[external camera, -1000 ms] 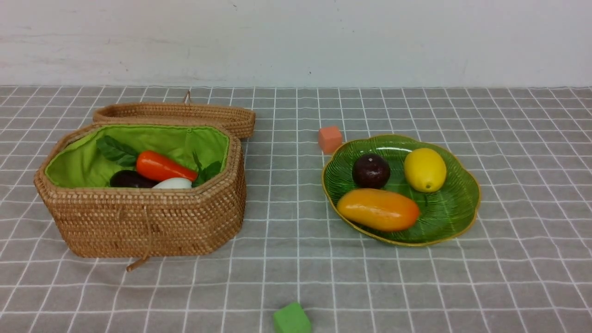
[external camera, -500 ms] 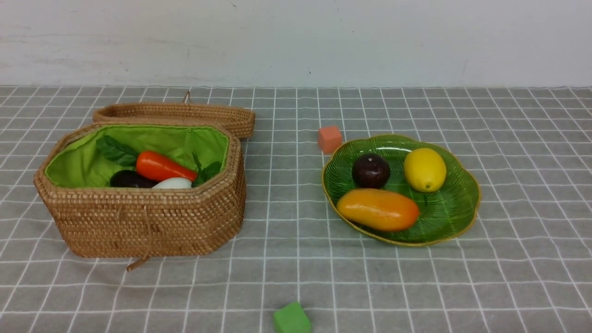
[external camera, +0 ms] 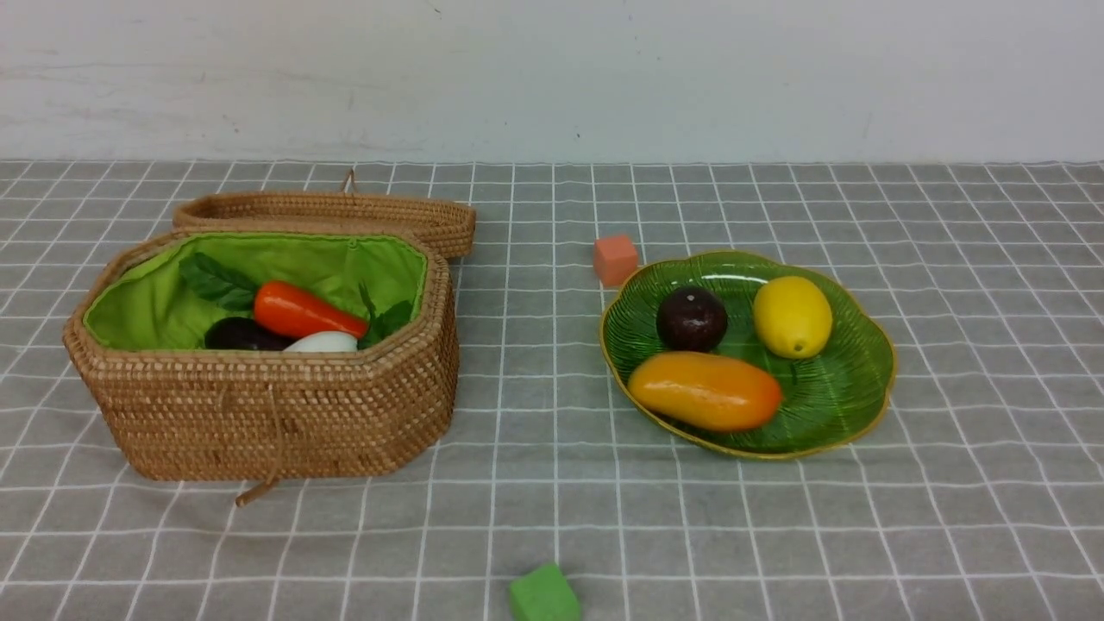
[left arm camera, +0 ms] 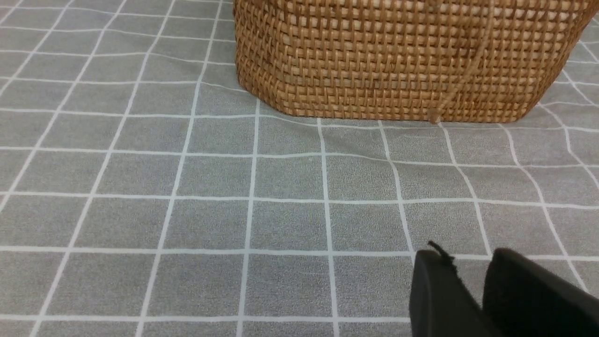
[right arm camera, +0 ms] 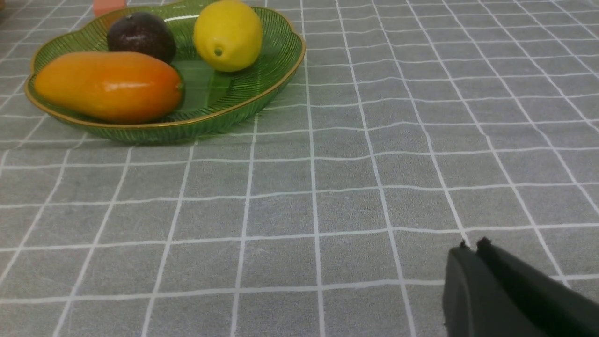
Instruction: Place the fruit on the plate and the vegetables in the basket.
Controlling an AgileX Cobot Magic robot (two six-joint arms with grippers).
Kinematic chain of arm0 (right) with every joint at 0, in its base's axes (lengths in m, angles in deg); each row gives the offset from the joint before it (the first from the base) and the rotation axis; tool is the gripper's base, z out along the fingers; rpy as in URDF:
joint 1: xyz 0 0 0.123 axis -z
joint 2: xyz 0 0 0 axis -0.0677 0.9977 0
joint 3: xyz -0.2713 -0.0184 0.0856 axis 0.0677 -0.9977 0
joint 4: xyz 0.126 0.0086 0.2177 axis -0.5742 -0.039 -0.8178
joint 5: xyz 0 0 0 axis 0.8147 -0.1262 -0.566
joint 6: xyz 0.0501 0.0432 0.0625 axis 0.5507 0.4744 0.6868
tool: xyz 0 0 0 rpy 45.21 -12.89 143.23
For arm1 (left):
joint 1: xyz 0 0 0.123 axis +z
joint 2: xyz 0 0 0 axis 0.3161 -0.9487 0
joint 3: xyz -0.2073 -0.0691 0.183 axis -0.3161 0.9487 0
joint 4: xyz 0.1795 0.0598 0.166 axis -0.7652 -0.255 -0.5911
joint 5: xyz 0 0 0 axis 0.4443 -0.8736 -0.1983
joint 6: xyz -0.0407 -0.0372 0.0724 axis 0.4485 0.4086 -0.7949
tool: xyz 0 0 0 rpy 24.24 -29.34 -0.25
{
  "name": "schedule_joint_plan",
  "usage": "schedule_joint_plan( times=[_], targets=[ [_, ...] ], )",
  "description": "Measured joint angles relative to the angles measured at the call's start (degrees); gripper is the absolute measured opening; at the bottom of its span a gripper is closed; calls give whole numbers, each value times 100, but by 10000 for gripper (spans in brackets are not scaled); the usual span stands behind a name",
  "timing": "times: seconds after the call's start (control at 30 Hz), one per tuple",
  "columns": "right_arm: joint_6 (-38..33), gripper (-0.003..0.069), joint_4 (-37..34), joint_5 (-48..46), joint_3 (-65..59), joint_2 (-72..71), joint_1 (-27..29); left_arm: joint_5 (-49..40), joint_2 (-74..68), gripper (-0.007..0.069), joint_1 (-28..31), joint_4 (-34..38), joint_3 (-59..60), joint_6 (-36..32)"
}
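Note:
The lemon (external camera: 793, 316), the round dark purple fruit (external camera: 691, 318) and the mango (external camera: 705, 391) lie on the green leaf plate (external camera: 862, 405). The carrot (external camera: 302, 312), the eggplant (external camera: 241, 335) and the white vegetable (external camera: 323, 342) lie inside the open wicker basket (external camera: 259, 414). Neither arm shows in the front view. My left gripper (left arm camera: 468, 255) hangs empty over bare cloth in front of the basket wall (left arm camera: 398, 61), its tips a little apart. My right gripper (right arm camera: 472, 244) is shut and empty, well away from the plate (right arm camera: 262, 98).
The basket lid (external camera: 328, 211) lies flat behind the basket. An orange cube (external camera: 615, 259) sits by the plate's far left rim. A green cube (external camera: 543, 595) sits at the near edge of the grey checked cloth. A white wall stands behind.

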Motion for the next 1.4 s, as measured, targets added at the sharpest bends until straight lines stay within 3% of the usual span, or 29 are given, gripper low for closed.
schedule_joint_plan(
  times=[1.4],
  targets=[
    [-16,52,0,0,-2,0,0,14,0,185,18,0,0,0]
  ],
)
